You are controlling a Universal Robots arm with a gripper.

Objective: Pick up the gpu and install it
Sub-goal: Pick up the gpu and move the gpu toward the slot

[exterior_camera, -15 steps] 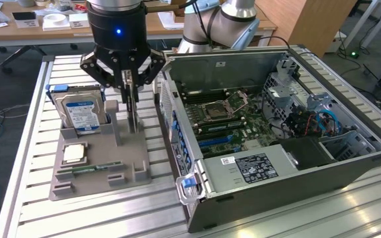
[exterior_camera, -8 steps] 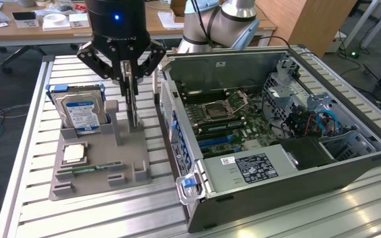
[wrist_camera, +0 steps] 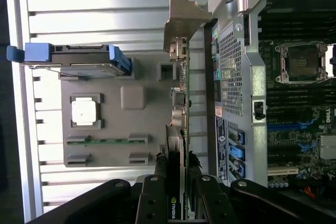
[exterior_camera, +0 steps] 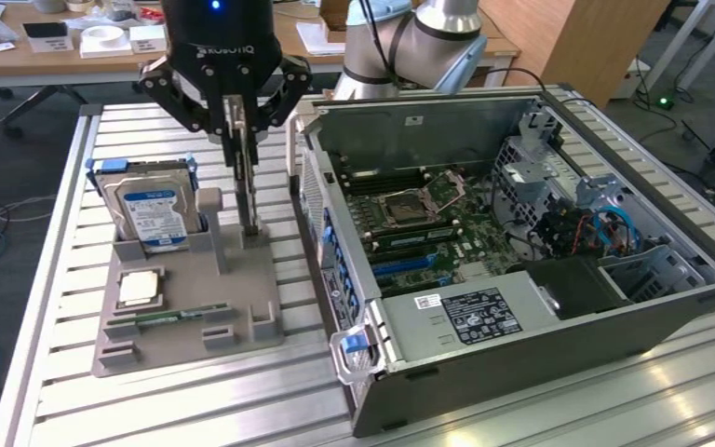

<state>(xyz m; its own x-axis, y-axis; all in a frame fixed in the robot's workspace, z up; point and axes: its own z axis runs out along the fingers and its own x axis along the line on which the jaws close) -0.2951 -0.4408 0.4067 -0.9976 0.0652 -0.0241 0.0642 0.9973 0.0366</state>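
Observation:
The gpu point(exterior_camera: 249, 191) is a thin dark card standing on edge over the grey parts holder point(exterior_camera: 190, 321), beside the open computer case point(exterior_camera: 320, 214). My gripper point(exterior_camera: 239, 140) comes down from above and is shut on the card's upper edge, one finger on each flat face. In the wrist view the gpu point(wrist_camera: 179, 103) runs edge-on away from the gripper point(wrist_camera: 178, 187), with its silver bracket point(wrist_camera: 181, 19) at the far end. The card's lower edge is at the holder's slot posts; whether it still rests in them I cannot tell. The motherboard point(exterior_camera: 413, 214) lies exposed inside the case.
The holder point(wrist_camera: 131, 124) also carries a hard drive point(exterior_camera: 153, 209) point(wrist_camera: 73, 59) in a blue frame, a square processor point(exterior_camera: 141, 287) point(wrist_camera: 85, 111) and a green RAM stick point(exterior_camera: 178, 315) point(wrist_camera: 107, 140). The case's power supply point(exterior_camera: 469, 317) and drive cage point(exterior_camera: 650, 270) sit toward the exterior view's right. All of it stands on a slatted metal table point(exterior_camera: 60, 279).

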